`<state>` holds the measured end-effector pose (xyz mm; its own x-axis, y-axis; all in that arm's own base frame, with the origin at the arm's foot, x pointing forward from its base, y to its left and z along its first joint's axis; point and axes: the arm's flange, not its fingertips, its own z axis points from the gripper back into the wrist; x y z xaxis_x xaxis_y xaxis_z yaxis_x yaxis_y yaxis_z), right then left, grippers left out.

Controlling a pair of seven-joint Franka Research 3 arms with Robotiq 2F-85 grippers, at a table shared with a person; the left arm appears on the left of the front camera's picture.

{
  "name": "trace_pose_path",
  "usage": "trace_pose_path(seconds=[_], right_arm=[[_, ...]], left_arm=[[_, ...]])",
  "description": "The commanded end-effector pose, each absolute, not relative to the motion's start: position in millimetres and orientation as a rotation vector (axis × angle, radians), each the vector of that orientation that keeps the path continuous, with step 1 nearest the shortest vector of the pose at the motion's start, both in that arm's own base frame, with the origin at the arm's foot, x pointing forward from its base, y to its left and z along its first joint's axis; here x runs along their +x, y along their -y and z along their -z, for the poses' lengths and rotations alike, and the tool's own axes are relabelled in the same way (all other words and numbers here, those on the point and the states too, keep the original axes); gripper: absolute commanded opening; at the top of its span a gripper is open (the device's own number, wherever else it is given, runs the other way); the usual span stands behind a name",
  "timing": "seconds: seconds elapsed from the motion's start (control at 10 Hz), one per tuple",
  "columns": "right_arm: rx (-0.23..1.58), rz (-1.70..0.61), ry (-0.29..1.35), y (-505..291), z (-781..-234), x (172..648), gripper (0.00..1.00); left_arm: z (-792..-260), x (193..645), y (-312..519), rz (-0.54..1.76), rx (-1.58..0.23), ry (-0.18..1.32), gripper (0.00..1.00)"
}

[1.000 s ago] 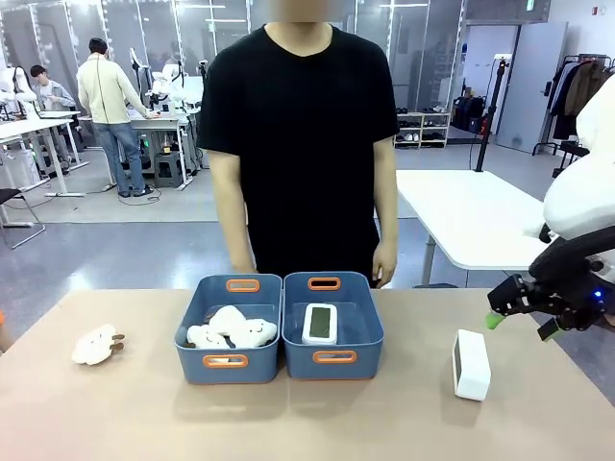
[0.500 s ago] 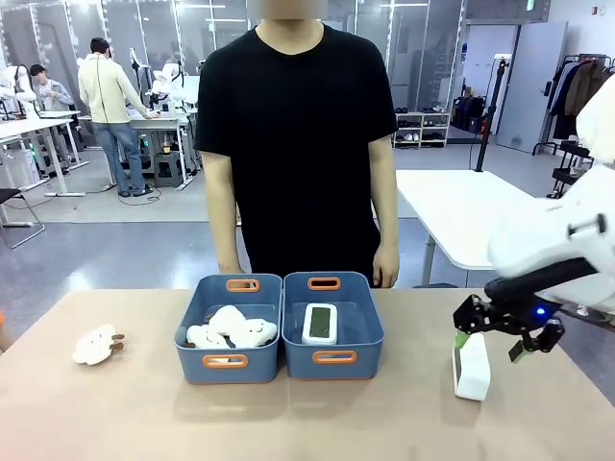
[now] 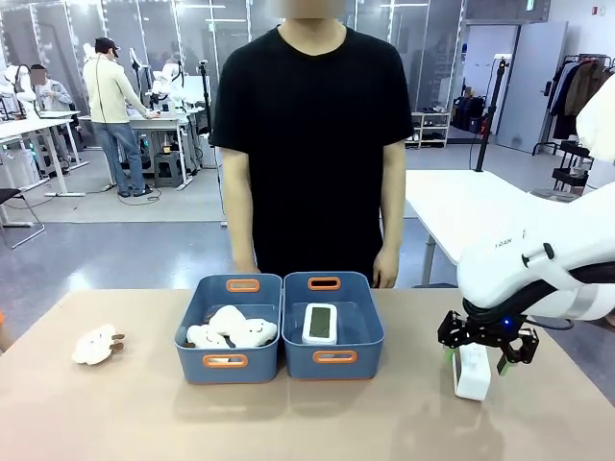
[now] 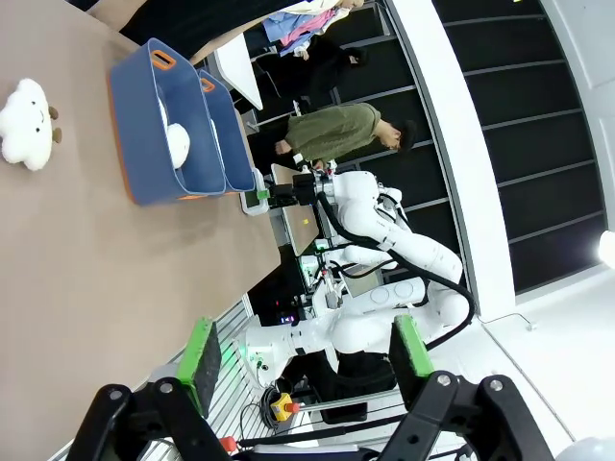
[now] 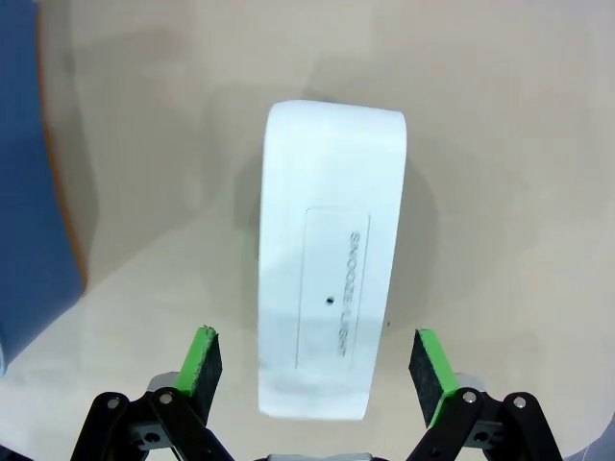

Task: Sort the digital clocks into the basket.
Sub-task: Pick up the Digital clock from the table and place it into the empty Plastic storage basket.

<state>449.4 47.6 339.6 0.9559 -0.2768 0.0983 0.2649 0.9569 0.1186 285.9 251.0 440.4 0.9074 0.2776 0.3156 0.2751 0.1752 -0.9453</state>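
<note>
We judge the job about half done. One digital clock (image 3: 320,323) lies face up inside the right-hand basket (image 3: 332,357), the blue-grey bin with orange-rimmed handle slots that sits touching its twin bin (image 3: 228,362). The twin bin holds white plush toys (image 3: 231,328), and another plush toy (image 3: 96,344) lies well apart on the table (image 3: 144,413) at our left. The second clock (image 3: 471,370) is not yet sorted: it stands on edge on the table to the right of the basket, near it but clear of it, with its snooze bar turned up. Our right gripper (image 3: 478,348) hangs directly over that clock with its jaws wide apart. In the right wrist view the green pads (image 5: 204,357) sit on either side of the long white body, with tabletop showing between each pad and the plastic, so nothing is gripped yet. Our left gripper (image 4: 306,351) is parted too and holds nothing, well back from the bins. The person (image 3: 307,144) stands at the far side behind the bins, touching nothing. What is left, as we read it, is to close on the second clock, lift it, carry it across and set it beside the first in the same basket.
</note>
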Motion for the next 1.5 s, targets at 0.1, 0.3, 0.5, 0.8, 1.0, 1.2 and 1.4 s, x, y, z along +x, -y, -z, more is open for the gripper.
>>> trace_pose_path(seconds=[0.1,0.3,0.5,0.8,1.0,1.2,1.4], right_arm=[[0.067,0.322,0.088,-55,-318,467,0.86],[0.053,0.319,0.078,-57,-314,465,0.26],[0.065,0.322,0.084,-52,-318,466,0.00],[0.207,0.265,0.136,-41,-350,462,0.00],[0.516,-0.001,0.172,-46,-408,457,0.00],[0.690,-0.147,0.108,-77,-445,466,0.00],[0.749,-0.228,0.100,-128,-452,478,0.00]], left_arm=[[-442,284,-249,-0.018,-1.393,0.471,0.90],[-442,284,-249,-0.018,-1.393,0.471,0.90],[-442,284,-249,-0.018,-1.393,0.471,0.90],[-442,284,-249,-0.018,-1.393,0.471,0.90],[-442,284,-249,-0.018,-1.393,0.471,0.90],[-442,284,-249,-0.018,-1.393,0.471,0.90],[-442,284,-249,-0.018,-1.393,0.471,0.90]])
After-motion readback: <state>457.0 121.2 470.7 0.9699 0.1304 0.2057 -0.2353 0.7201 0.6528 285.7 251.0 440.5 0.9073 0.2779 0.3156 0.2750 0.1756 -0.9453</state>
